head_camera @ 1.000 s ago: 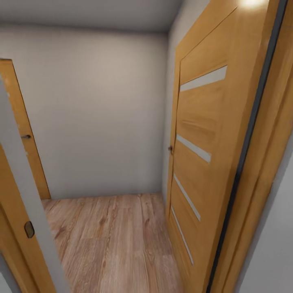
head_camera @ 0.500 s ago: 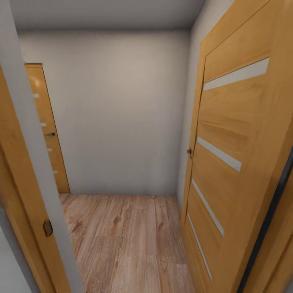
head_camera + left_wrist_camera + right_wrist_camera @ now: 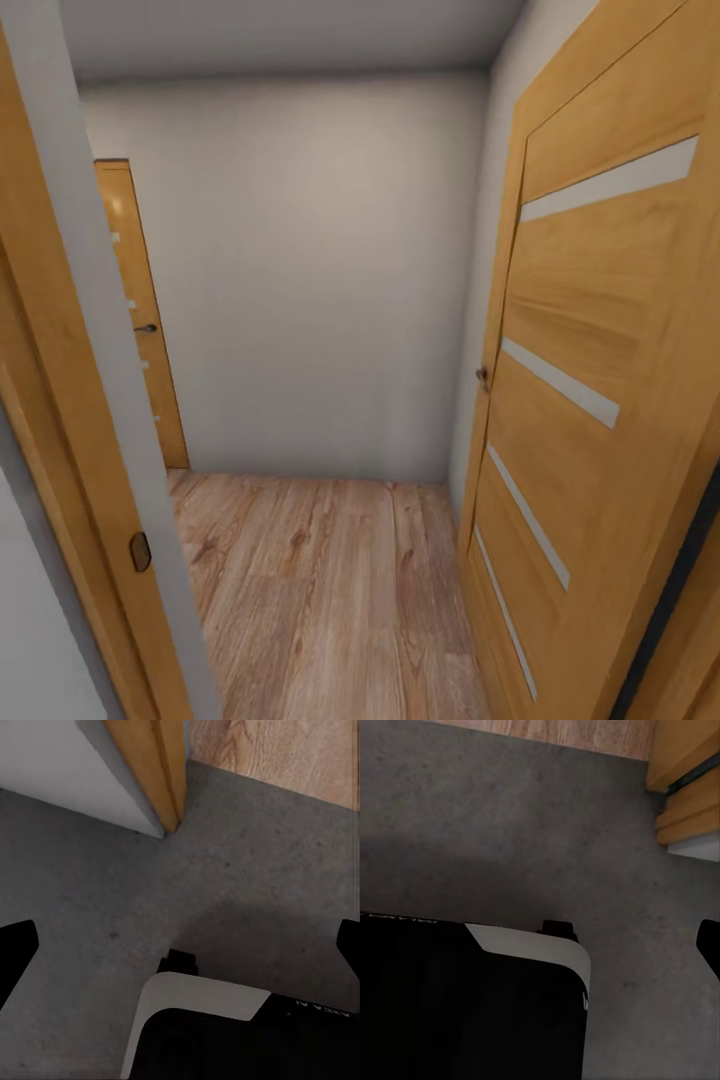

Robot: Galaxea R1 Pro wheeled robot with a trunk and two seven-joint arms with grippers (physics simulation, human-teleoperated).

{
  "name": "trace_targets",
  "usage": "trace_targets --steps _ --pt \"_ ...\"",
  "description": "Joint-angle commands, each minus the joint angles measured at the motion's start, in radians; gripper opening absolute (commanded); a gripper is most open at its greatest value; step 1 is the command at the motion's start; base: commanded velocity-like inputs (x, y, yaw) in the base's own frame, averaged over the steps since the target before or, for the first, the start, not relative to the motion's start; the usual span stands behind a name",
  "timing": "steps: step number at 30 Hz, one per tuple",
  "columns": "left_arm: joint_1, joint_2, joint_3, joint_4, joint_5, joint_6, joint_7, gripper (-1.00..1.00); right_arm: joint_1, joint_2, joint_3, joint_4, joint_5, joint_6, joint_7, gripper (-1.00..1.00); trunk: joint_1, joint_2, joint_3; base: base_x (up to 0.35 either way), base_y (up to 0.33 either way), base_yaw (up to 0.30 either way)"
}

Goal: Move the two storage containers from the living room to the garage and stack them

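Right now the head view looks through a doorway: at the left is an orange-brown door frame point(image 3: 70, 470) with a small dark latch plate point(image 3: 140, 551), then a far orange door point(image 3: 140, 310) with a dark handle, a plain cream wall point(image 3: 310, 280), a light wood-plank floor point(image 3: 320, 590), and at the right a big orange-brown door point(image 3: 590, 400) with pale stripes. Under the left wrist lies the dark grey concrete floor point(image 3: 105, 907) meeting the wood planks, and the left gripper point(image 3: 184, 952) has its black fingertips point(image 3: 16, 945) far apart with nothing between them. For the right gripper I cannot tell how the jaws stand, as just one black fingertip point(image 3: 709, 945) shows over the grey floor, beside the robot's black and white base point(image 3: 472, 997).
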Motion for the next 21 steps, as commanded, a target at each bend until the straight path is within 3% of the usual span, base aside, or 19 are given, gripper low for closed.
trace_targets --steps 1,15,21 --pt "-0.001 0.000 0.000 0.001 0.006 -0.003 0.001 1.00 -0.001 0.000 0.007 0.003 0.001 -0.005 -0.001 1.00 0.000 -0.001 -0.001 0.058 -0.089 0.000" --pt "-0.001 0.001 0.000 0.001 0.006 -0.002 0.001 1.00 -0.001 0.002 0.006 0.003 0.001 -0.007 -0.001 1.00 0.000 -0.001 -0.001 0.131 -0.177 0.000" --pt "-0.001 0.001 0.000 0.001 0.006 -0.004 0.001 1.00 -0.001 0.001 0.007 0.003 0.001 -0.007 -0.002 1.00 0.000 -0.001 -0.001 0.033 -0.027 0.173"
